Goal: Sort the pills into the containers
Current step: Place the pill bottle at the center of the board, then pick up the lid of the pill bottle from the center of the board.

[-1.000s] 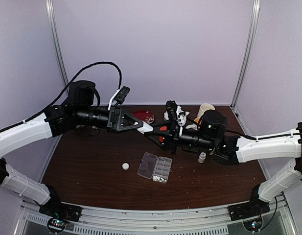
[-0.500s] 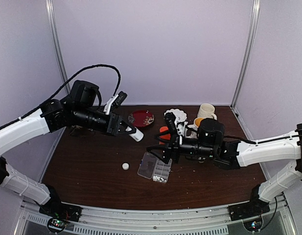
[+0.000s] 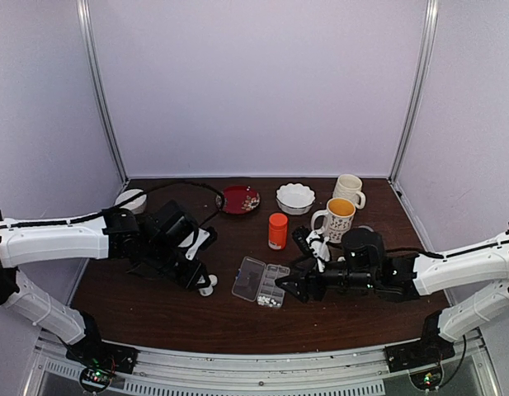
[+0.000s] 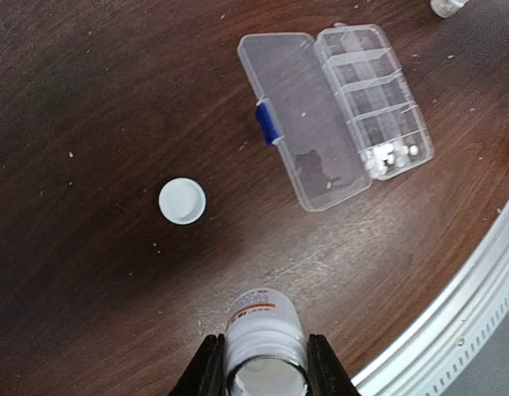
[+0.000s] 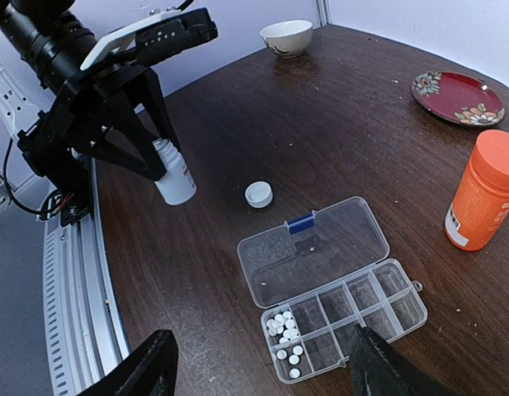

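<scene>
The clear pill organizer (image 3: 261, 282) lies open, lid flat to its left, also in the left wrist view (image 4: 336, 115) and the right wrist view (image 5: 328, 280). Small white pills (image 5: 285, 330) fill two end cells; they also show in the left wrist view (image 4: 390, 155). My left gripper (image 3: 198, 279) is shut on a small uncapped white bottle (image 4: 265, 330), held tilted above the table left of the organizer (image 5: 173, 173). Its white cap (image 4: 181, 200) lies beside it. My right gripper (image 3: 291, 286) is open and empty just right of the organizer.
An orange bottle (image 3: 277, 231) stands behind the organizer. Two mugs (image 3: 336, 216), a white bowl (image 3: 295, 198) and a red plate (image 3: 240, 199) are at the back, a small bowl (image 3: 132, 200) far left. The metal rail (image 4: 452, 297) runs along the front edge.
My left arm has come down from high over the back of the table to the front left, still holding the white bottle. My right arm has dropped low beside the organizer.
</scene>
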You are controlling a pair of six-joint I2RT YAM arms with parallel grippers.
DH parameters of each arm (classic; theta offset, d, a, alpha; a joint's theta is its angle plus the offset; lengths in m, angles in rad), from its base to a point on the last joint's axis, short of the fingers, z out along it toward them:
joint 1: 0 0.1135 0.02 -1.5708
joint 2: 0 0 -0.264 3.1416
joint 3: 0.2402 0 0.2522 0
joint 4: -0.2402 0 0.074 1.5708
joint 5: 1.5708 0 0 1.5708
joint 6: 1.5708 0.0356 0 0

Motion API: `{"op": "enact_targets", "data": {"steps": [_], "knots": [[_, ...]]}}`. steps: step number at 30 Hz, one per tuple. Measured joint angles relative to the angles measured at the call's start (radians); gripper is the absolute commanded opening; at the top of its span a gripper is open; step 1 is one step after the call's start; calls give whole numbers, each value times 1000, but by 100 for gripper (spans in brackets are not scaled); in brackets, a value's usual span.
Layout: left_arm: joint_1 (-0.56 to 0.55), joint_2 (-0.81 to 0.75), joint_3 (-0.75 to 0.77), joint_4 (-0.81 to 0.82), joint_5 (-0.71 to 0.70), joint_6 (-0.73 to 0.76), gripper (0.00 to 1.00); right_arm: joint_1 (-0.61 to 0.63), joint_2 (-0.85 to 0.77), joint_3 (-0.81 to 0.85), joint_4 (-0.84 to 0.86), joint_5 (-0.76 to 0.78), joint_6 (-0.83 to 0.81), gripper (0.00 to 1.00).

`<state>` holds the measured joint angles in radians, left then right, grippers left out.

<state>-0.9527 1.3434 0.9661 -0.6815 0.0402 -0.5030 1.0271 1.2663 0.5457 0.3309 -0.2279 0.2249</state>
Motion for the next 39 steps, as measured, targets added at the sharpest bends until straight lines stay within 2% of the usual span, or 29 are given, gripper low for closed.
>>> {"op": "enact_targets", "data": {"steps": [13,15,17,18,23,26,30,34,39], "knots": [[-74,18,-206,136,-177,-162,21,-2,48,41,-10,23,18,74],[-76,18,-225,168,-179,-183,31,-2,48,42,-6,23,18,74],[-76,18,-240,193,-180,-201,54,-2,48,42,-4,23,18,74],[-77,19,-243,198,-183,-206,62,-2,48,42,-1,23,18,74],[-82,22,-244,210,-198,-243,78,-2,44,42,3,23,18,74],[-83,20,-238,200,-201,-249,82,-2,37,42,3,23,17,74],[-79,-9,-180,138,-205,-247,80,-2,30,42,3,23,17,74],[-37,10,-42,58,-204,-224,81,-2,30,42,2,20,19,74],[5,127,121,-22,-199,-158,84,-3,30,51,-2,25,42,73]]}}
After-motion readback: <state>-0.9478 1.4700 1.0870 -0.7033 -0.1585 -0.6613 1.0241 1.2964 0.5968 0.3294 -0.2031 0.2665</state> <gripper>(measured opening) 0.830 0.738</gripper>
